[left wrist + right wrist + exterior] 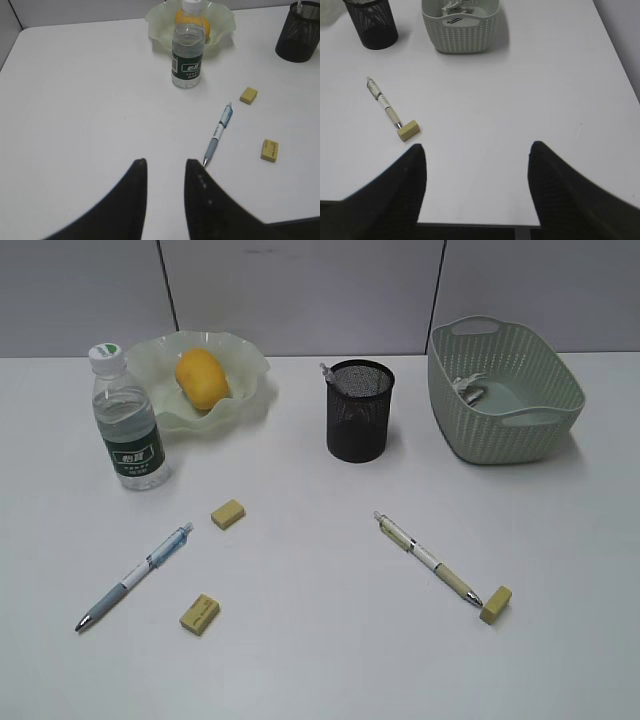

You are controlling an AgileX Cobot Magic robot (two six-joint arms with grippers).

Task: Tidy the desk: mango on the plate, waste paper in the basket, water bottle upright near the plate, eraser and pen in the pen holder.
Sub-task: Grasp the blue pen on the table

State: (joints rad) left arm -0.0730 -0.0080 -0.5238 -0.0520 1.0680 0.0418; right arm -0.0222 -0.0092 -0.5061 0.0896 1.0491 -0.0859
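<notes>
In the exterior view, a yellow-orange oval mango (202,378) is seen lying in the pale green ruffled plate (250,390), with the clear, green-labelled water bottle (127,420) upright just beside it. Crumpled waste paper (468,388) lies in the sage-green woven-pattern basket (505,390). A black wire-mesh pen holder (360,410) stands between them on the white desk (320,660). Three yellowish erasers (228,513) and two pens (135,576) lie loose.

In the left wrist view, the left gripper (165,167) is seen slightly parted, holding nothing.

In the right wrist view, the right gripper (475,160) is spread wide and empty.
</notes>
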